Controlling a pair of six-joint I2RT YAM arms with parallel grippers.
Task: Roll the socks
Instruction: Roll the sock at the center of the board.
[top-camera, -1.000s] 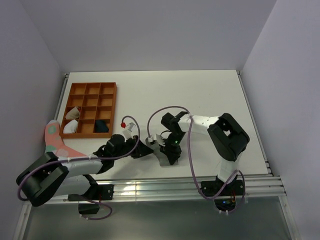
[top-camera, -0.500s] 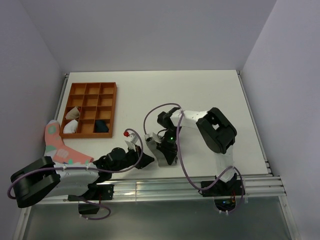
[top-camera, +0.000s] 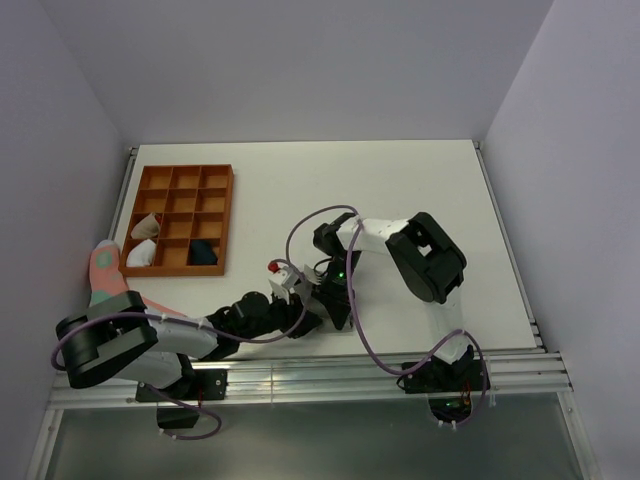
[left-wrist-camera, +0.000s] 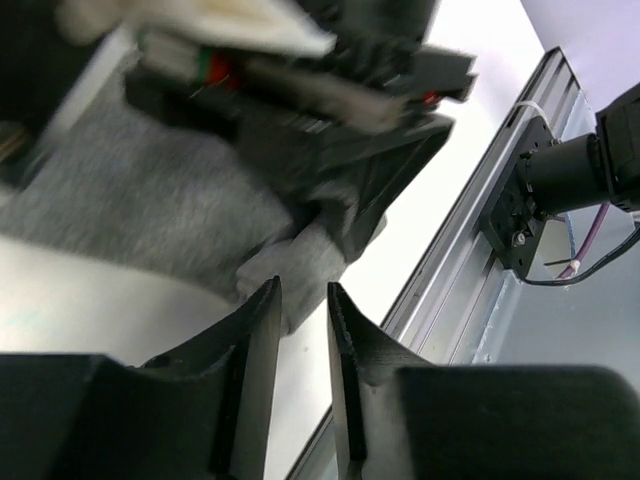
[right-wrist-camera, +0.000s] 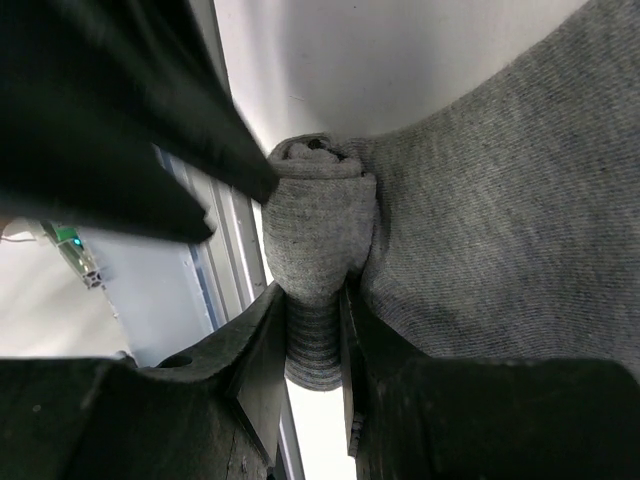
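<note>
Our right gripper (right-wrist-camera: 312, 296) pinches the rolled end (right-wrist-camera: 320, 215) of the grey sock (right-wrist-camera: 490, 210), one finger on each side of the roll. Our left gripper (left-wrist-camera: 302, 286) stands narrowly parted with nothing between its fingers, and the sock's folded corner lies right at their tips.

Both grippers meet to the right of the tray (top-camera: 185, 168) and nearer to us, close to the rail (top-camera: 350, 362) at the tabletop's (top-camera: 420, 190) near edge. We see that rail just beside the roll. Beyond the tray and to its right the white tabletop stretches wide.

The roll's long axis runs straight out from the right gripper's fingers, and the flat unrolled part spreads to one side. From above, our arms hide the sock. A pink sock (top-camera: 103, 272) lies at the tray's near left corner.
</note>
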